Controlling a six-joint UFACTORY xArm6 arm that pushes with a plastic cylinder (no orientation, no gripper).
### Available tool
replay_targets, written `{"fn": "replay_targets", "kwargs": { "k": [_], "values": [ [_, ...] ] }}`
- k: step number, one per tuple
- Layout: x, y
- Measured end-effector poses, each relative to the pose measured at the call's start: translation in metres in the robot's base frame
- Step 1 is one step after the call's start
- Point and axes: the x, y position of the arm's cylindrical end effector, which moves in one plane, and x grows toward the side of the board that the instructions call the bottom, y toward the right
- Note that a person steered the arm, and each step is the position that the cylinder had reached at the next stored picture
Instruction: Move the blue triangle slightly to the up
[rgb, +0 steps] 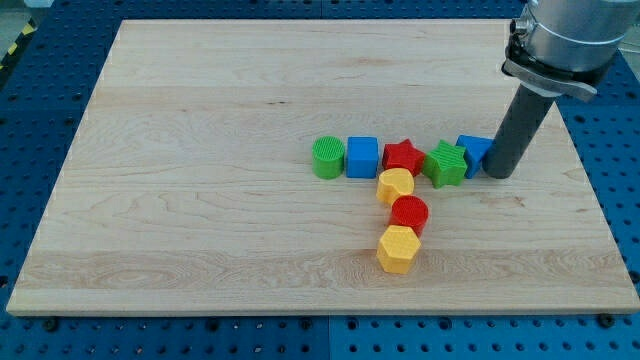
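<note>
Pale wooden board (200, 150) with fine horizontal grain, laid over a blue perforated metal table (620, 140) dotted with regular holes. Clustered right of centre: a row of ribbed plastic blocks, matte and finely grooved. From the view's left along the row: green cylinder (327, 157), touching blue cube (362, 157), then red star (403, 156), green star (446, 163), and blue triangle (472, 150), partly hidden, its exact outline hard to confirm. Running down from the red star toward the view's bottom: yellow rounded block (395, 185), red cylinder (409, 213), yellow hexagon (397, 249), each touching the next in a slightly staggered column. Overall arrangement close to a T.

Descending from the view's top right: smooth dark cylindrical rod under a silver metal collar (560, 45). Resting on the board at the row's right end, my tip (501, 173), pressed against or just beside the blue triangle's right side; contact cannot be judged for certain. No jaws on this tool, only the plain rod, holding nothing.

Blue triangle seated at the row's far right, wedged between the green star and the rod, level with the rest of the row.
</note>
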Motion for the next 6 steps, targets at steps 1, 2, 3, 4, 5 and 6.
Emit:
{"fn": "replay_targets", "kwargs": {
  "k": [1, 2, 3, 4, 5, 6],
  "values": [
    [-0.0025, 0.0],
    [-0.0047, 0.0],
    [-0.0047, -0.0027],
    [0.0005, -0.0046],
    [0.001, -0.0046],
    [0.0008, -0.0057]
  ]
}}
